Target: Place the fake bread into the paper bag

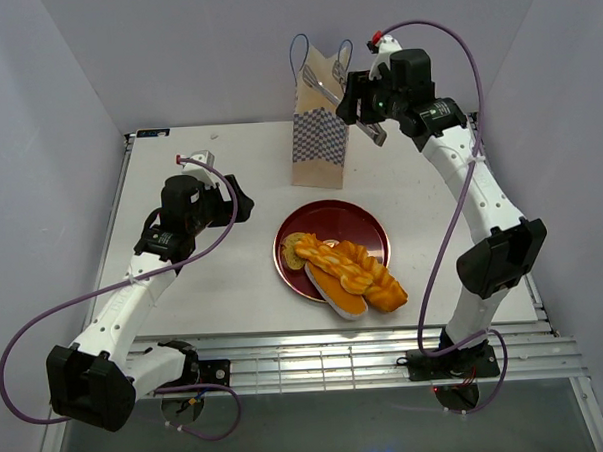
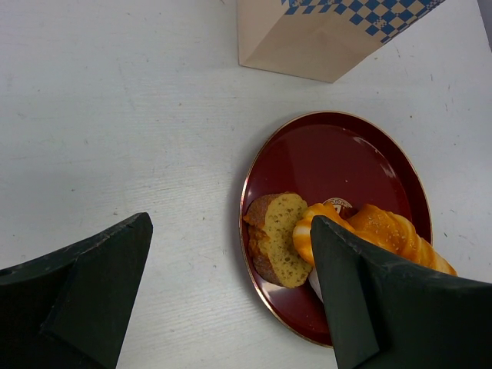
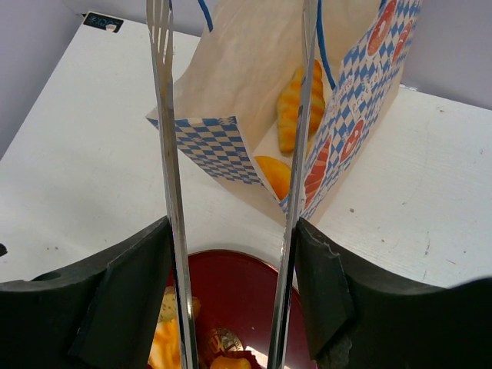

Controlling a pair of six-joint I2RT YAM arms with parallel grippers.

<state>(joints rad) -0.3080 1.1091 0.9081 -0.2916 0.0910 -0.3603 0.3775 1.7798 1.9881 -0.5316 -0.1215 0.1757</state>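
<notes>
My right gripper (image 3: 234, 234) clasped the tongs (image 3: 171, 154), their tips apart and empty over the paper bag (image 1: 318, 150) at upper centre. My left gripper (image 2: 231, 227) hung wide. The fake bread (image 1: 349, 272) lay mid-frame on the plate (image 1: 361, 221). It looked glossy, stiff, likely light and slippery, so I judged the loaf's middle the surest pinch.

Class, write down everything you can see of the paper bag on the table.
The paper bag is small, tan paper above, blue-and-white checks below, with thin blue loop handles. It stands upright, mouth open, on the white table, behind the dark red plate and apart from it. Orange bread shapes and red rounds show at one side; inside or printed, I cannot tell. Metal tongs in the right pincer hover at its top; contact is unclear.
</notes>
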